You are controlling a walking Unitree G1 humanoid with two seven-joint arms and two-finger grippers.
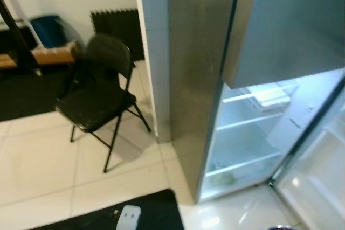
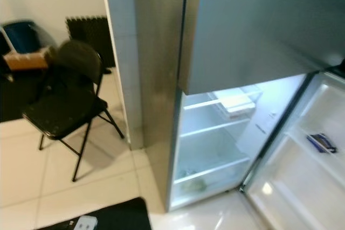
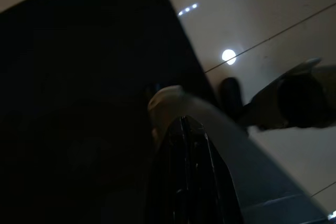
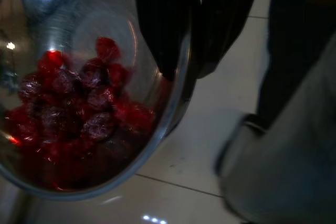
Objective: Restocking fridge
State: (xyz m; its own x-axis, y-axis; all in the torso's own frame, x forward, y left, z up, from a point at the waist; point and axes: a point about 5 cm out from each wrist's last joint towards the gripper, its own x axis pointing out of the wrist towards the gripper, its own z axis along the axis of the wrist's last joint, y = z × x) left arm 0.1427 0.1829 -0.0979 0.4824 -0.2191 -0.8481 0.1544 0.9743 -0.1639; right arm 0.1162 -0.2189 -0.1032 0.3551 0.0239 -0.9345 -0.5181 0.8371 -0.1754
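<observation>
Right gripper point(image 4: 191, 40) pinching rim of glass bowl point(image 4: 79, 103) of red berries point(image 4: 73, 114), carrying it low beside body for shelving. Fridge point(image 2: 226, 133) standing open ahead, shelves lit. Left gripper point(image 3: 184, 182) hanging idle; finger spread indiscernible.

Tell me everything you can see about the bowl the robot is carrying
The bowl is round with a thin rim, and looks like clear glass or polished metal; the right wrist view is too dark to tell which. Light glints off its inner wall. It holds a heap of small red pieces, shiny like wrapped sweets or berries. The right gripper clamps the rim, one black finger inside the bowl. It hangs above pale floor tiles.
</observation>
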